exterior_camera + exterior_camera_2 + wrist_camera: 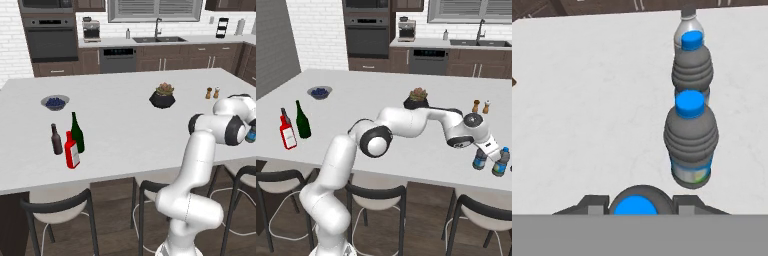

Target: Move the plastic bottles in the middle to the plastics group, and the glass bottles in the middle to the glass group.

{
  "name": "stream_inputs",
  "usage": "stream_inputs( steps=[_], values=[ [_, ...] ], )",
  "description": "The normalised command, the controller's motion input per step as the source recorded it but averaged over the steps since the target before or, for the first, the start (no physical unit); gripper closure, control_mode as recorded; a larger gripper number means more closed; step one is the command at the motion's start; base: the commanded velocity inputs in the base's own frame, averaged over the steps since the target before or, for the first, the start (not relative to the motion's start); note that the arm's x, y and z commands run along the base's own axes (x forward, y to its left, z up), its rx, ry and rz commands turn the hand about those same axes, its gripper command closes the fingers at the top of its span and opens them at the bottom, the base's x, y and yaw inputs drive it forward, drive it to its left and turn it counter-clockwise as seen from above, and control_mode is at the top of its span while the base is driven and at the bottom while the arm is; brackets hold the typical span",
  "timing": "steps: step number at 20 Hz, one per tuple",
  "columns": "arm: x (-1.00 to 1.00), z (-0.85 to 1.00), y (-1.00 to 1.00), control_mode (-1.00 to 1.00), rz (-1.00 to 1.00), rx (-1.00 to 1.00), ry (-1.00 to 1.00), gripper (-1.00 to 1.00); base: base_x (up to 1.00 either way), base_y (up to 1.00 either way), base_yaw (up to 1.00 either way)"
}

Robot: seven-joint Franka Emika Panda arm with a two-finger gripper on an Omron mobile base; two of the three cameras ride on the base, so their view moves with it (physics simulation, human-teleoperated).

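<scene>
Bottle with a blue cap sits between the gripper fingers in the hand view, seen cap-on from above; the jaws are narrow and clamped on it, one finger on each side. In the right base view the gripper is at the near right edge of the counter, just beside two upright plastic bottles with blue caps (whether the held bottle touches the counter, cannot tell).

Hand view ahead of the gripper: a grey ribbed bottle with blue cap closest, a second one right behind it, and a clear bottle with a grey cap at the back, all upright in a row.

Red flat-sided bottle stands at the left end of the counter, just beside the green wine bottle and the brown bottle, all upright and close together.

Containers: a bowl further back on the left holds dark blue berries; a dark pot mid-counter holds a plant. Two small shakers stand to its right.
</scene>
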Motion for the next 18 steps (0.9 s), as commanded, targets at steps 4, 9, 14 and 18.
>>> stream_inputs(
  steps=[4,9,14,18],
  values=[
    [0.22,0.0,-0.15,-1.0,0.0,0.0,0.07,1.0,0.0,0.0,0.0],
    [0.1,0.0,-0.22,-1.0,0.0,0.0,0.08,1.0,0.0,0.0,0.0],
    [0.04,-0.07,-0.04,-1.0,0.0,0.0,0.01,1.0,0.0,0.0,0.0],
    [0.0,-0.21,0.0,-1.0,0.0,0.0,-0.01,1.0,0.0,0.0,0.0]
  ],
)
